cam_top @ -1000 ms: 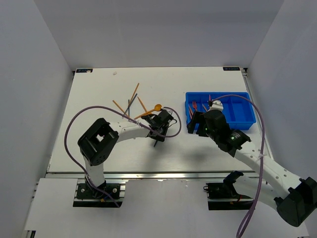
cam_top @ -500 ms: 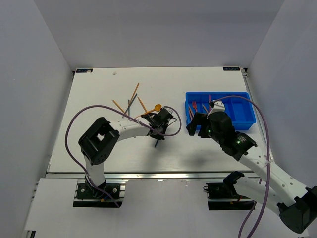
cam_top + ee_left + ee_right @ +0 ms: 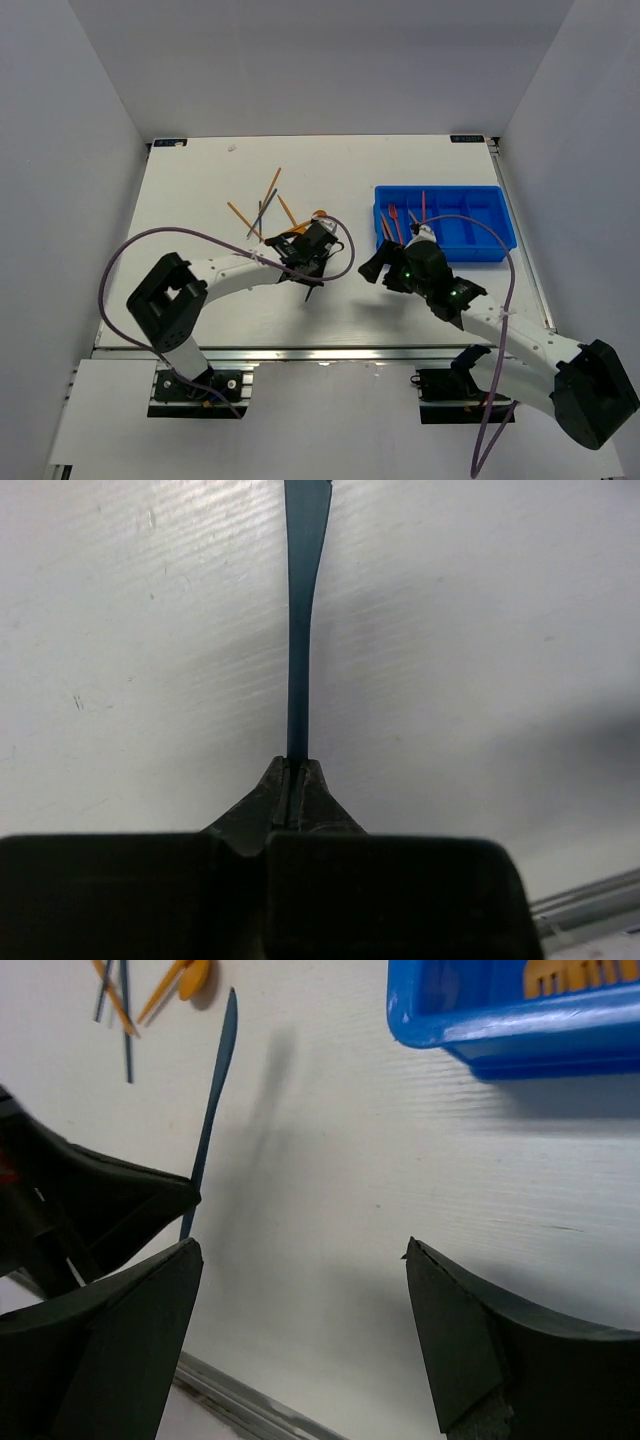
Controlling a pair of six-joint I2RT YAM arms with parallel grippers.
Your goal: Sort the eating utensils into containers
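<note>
Left fingers [image 3: 283, 785], pressed tight, pinch a thin, flat, glossy dark-blue utensil [image 3: 298, 660] over mid-counter [image 3: 480, 630], its tip cut off. Right fingers [image 3: 120, 1340] gape empty, just left of the glossy blue tray [image 3: 480, 1030].

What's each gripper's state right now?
Left gripper: closed on a dark blue utensil.
Right gripper: open, holding nothing.
</note>
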